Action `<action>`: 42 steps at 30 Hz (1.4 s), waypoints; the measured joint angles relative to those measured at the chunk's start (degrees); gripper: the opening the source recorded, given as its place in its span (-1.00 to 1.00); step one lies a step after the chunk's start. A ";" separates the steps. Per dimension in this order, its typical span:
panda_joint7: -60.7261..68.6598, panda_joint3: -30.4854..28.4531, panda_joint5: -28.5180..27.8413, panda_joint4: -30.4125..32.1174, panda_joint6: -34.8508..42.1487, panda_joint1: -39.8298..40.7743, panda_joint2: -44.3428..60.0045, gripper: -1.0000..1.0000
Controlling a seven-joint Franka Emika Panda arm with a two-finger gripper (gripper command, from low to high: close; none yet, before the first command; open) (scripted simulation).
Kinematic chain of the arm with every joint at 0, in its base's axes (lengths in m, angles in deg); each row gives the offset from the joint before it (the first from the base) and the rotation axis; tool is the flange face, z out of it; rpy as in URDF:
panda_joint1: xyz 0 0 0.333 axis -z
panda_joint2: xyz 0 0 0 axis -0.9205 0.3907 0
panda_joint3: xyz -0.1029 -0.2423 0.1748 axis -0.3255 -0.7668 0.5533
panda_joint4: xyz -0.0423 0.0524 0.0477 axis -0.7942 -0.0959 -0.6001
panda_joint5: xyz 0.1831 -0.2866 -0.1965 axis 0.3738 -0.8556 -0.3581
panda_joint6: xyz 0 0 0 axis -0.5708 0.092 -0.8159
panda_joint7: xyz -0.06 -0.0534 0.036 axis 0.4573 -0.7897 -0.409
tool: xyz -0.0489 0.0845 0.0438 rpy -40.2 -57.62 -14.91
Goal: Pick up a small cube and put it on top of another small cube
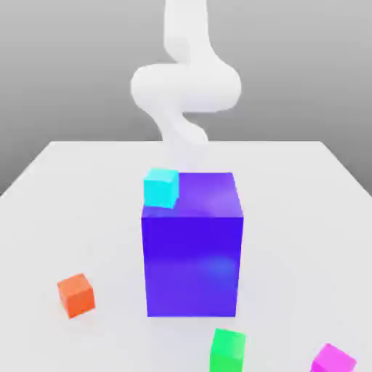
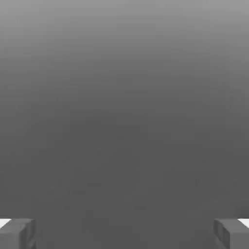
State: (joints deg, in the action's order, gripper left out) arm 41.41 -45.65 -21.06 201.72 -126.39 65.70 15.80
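Observation:
Several small cubes are in the exterior view. A cyan cube (image 1: 160, 187) shows at the front left corner of the tall blue block's (image 1: 192, 254) top. An orange cube (image 1: 76, 295) lies on the table at the exterior view's left. At the front edge sit a green cube (image 1: 228, 351) and a magenta cube (image 1: 333, 360). My white arm (image 1: 185, 87) rises behind the blue block. In the hand view my gripper (image 2: 124, 233) is open, fingertips (image 2: 17, 233) far apart with nothing between them, facing plain grey.
The white table (image 1: 305, 218) stretches wide on both sides of the blue block, which stands in its middle between the arm and the front cubes. The green and magenta cubes sit close to the front edge.

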 joint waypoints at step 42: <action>14.86 6.27 -8.56 -7.12 -22.77 -14.93 72.73 -1.00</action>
State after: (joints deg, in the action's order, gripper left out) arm 56.28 -39.39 -29.62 194.59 -149.17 50.76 88.54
